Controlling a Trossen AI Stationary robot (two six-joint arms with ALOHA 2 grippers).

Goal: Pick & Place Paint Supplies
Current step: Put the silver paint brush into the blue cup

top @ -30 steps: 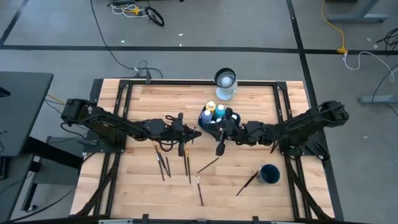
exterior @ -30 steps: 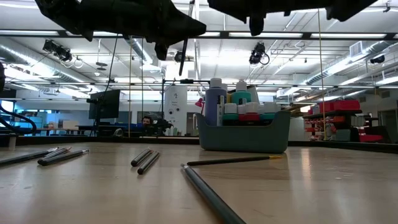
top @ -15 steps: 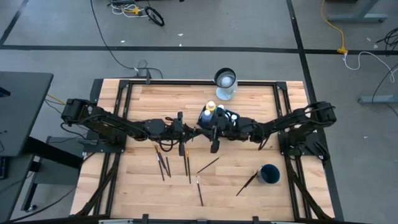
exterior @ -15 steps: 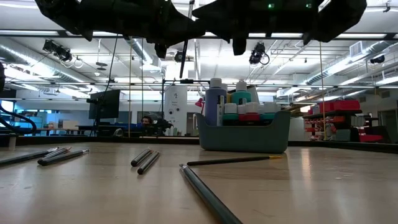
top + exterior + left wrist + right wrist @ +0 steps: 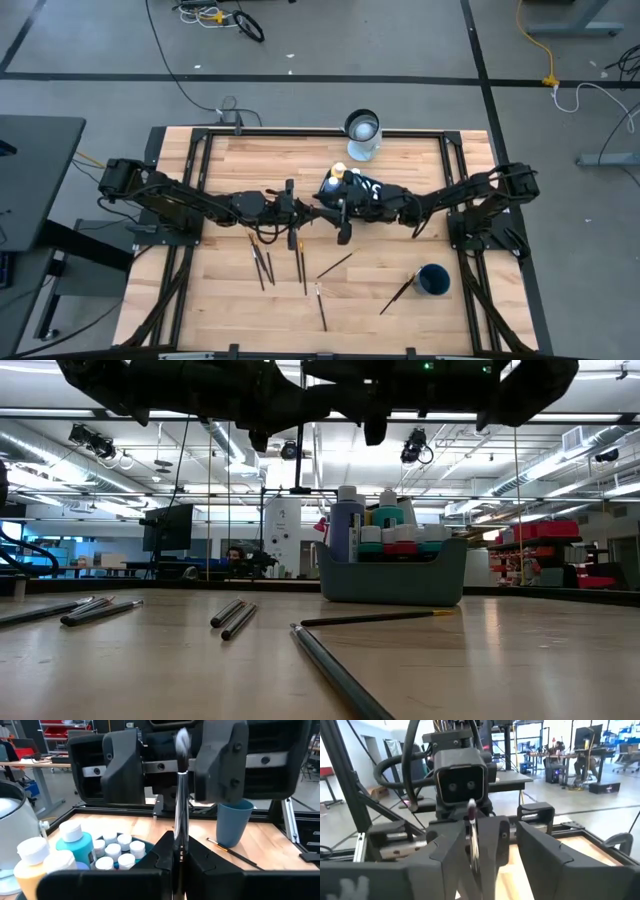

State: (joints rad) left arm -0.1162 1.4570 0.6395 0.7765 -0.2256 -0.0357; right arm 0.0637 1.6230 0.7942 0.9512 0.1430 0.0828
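My left gripper [image 5: 179, 842] is shut on a thin dark-handled brush [image 5: 181, 795] above the table's middle. The brush's pale bristle end [image 5: 182, 740] points at the right arm. My right gripper [image 5: 490, 850] is open and faces the left one. Its two fingers [image 5: 120, 765] stand on either side of the bristle end without touching it. In the high view the two grippers meet at the left gripper [image 5: 310, 212]. The dark caddy [image 5: 392, 575] of small capped paint bottles [image 5: 112, 855] and a yellow bottle [image 5: 30, 865] stands just beyond, partly hidden by the right arm. My left gripper pinches the brush's dark handle [image 5: 180, 832] between its two fingers. The fingers come level from the table's left and lie along the brush. The brush is lifted clear and sticks straight out ahead of the fingertips toward the right gripper.
Several brushes lie on the near half of the table, such as one brush [image 5: 302, 265] and another [image 5: 397, 293]. A blue cup [image 5: 432, 278] stands near the right. A white pitcher stands at the far edge.
My right gripper has moved toward the table's left, up to the left gripper, and its open fingers now stand on either side of the held brush's bristle end.
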